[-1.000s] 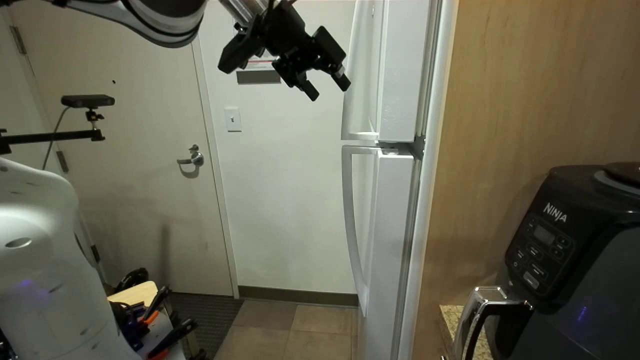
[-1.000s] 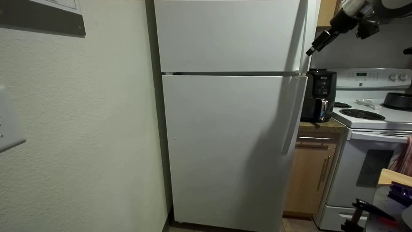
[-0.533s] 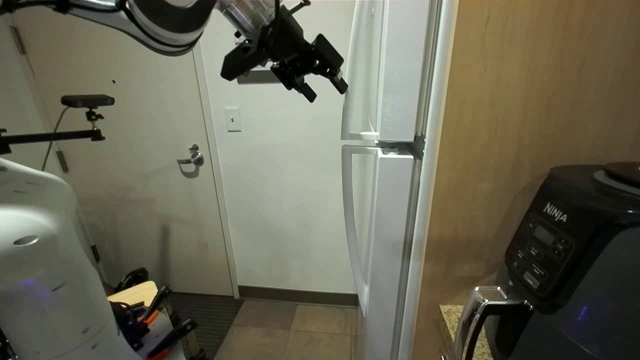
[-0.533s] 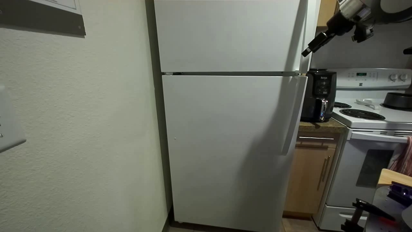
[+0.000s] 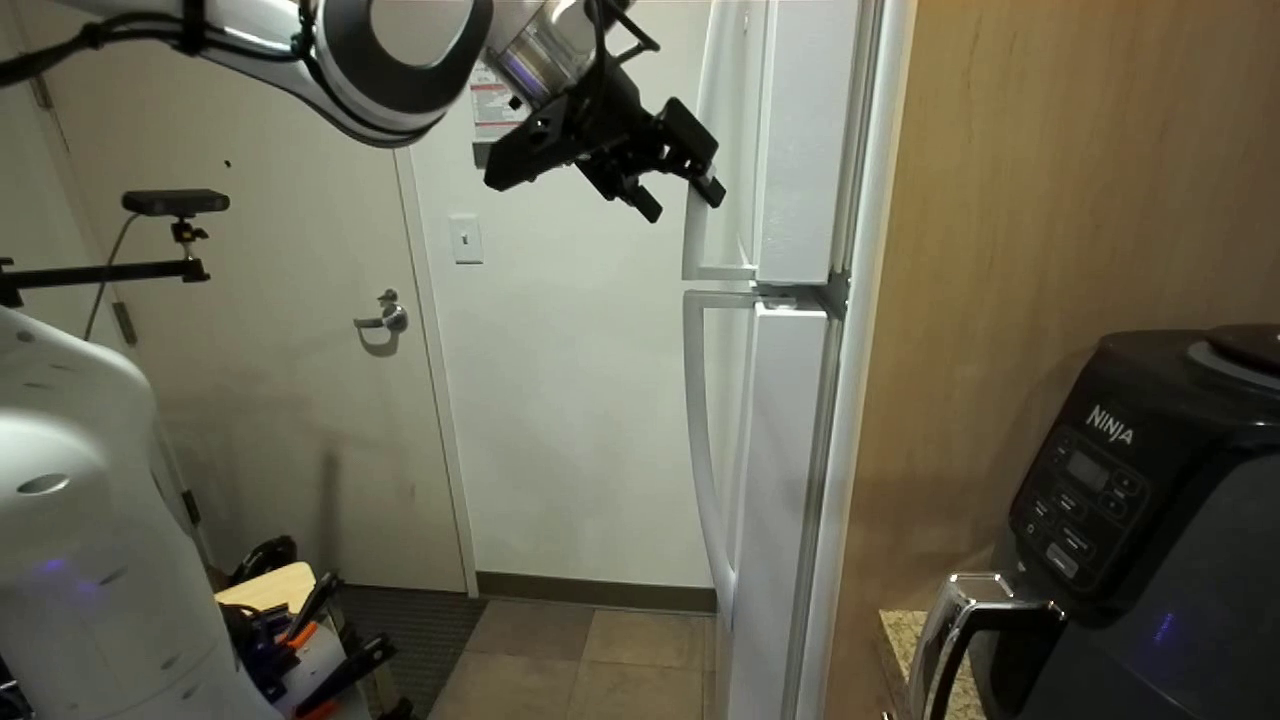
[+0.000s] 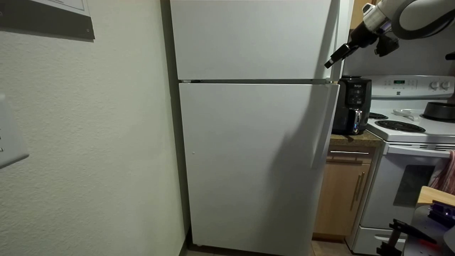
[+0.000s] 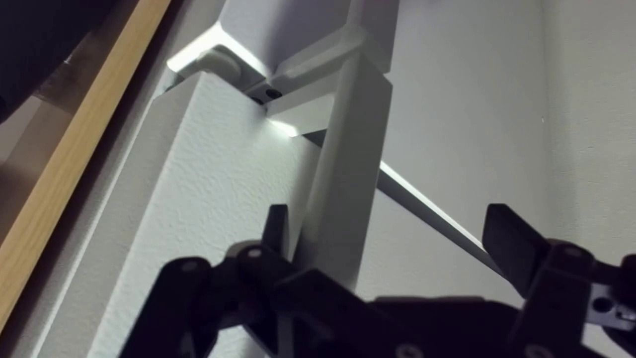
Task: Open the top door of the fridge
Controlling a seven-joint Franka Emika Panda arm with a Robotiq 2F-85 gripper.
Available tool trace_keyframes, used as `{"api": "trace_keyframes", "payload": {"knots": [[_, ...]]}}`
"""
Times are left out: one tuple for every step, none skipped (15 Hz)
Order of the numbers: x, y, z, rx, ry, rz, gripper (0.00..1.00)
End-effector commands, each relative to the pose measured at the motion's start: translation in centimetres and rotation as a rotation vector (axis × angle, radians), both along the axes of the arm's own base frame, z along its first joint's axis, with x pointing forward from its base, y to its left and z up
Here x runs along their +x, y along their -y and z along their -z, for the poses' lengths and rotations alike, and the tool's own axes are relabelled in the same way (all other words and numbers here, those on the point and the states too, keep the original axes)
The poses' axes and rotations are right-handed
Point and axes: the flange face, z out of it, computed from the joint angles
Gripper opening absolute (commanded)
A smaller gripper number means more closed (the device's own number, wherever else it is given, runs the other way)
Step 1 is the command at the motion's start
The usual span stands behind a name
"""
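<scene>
The white fridge [image 6: 245, 163] stands with its top door [image 6: 249, 39] closed above the longer lower door. A vertical white handle [image 5: 694, 245] runs along the top door's free edge. My black gripper [image 5: 680, 203] tilts down at this handle, its jaws wide apart; in an exterior view one fingertip overlaps the handle. In the wrist view the gripper [image 7: 390, 228] has the handle [image 7: 348, 164] within its gap, much nearer the left finger [image 7: 276, 226], which lies on the door-edge side. The right finger [image 7: 507, 243] is well away from the handle. Contact cannot be made out.
A black air fryer [image 6: 352, 103] and a white stove [image 6: 408, 131] stand beside the fridge. A pale wall [image 6: 106, 124] flanks its far side. The room door [image 5: 290, 400], a camera on a bar [image 5: 176, 204] and a cart with tools lie behind the arm.
My gripper has come down and moved in toward the fridge, bringing a fingertip from in front of the handle to overlapping it. The jaws have stayed apart; both fridge doors are unmoved.
</scene>
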Motion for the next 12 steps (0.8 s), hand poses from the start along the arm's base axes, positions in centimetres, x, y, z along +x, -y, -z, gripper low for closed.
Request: {"api": "trace_keyframes", "payload": {"knots": [[1.22, 0.38, 0.51, -0.013, 0.021, 0.004, 0.75], [1.18, 0.51, 0.76, -0.012, 0.019, 0.007, 0.74], [1.09, 0.58, 0.93, -0.011, 0.014, 0.009, 0.67], [1.0, 0.64, 1.08, -0.012, 0.01, 0.011, 0.6], [0.92, 0.64, 1.18, -0.011, 0.007, 0.012, 0.54], [0.82, 0.56, 1.27, -0.011, 0.004, 0.009, 0.46], [0.74, 0.49, 1.31, -0.01, 0.003, 0.009, 0.41], [0.7, 0.42, 1.31, -0.009, 0.003, 0.008, 0.34], [0.66, 0.3, 1.27, -0.009, 0.003, 0.006, 0.28], [0.58, 0.28, 1.15, -0.008, 0.006, 0.007, 0.21], [0.45, 0.2, 1.03, -0.007, 0.006, 0.006, 0.16], [0.36, 0.13, 0.94, -0.007, 0.008, 0.006, 0.1]]}}
